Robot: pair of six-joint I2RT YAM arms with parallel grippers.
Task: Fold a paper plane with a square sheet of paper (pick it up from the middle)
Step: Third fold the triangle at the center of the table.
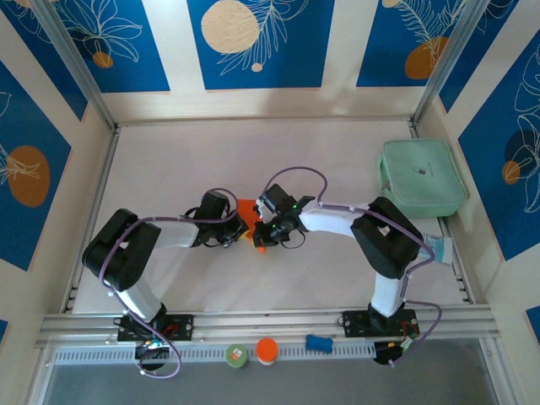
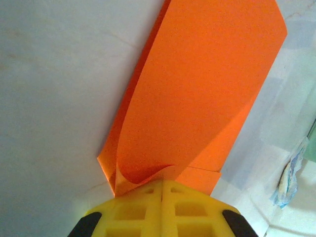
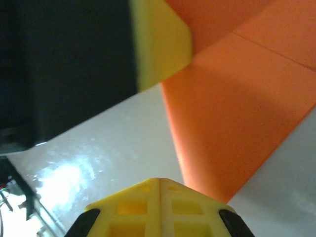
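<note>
1. Part-folded orange sheet [image 2: 197,98] lies on the desk [image 1: 337,278], well left of the green case [image 1: 420,177].
2. Left gripper [image 2: 162,183]: jaws closed, pinching the sheet's edge.
3. Right gripper [image 3: 159,181]: jaws closed; can't tell whether it grips anything.
4. Likely best: left pins, right presses the crease slowly.

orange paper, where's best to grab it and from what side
Probably the long edge on the left in the left wrist view: there the orange paper bows up off the table, so a finger could slip under. Come in low from that side, away from the left claw at its near end.
</note>
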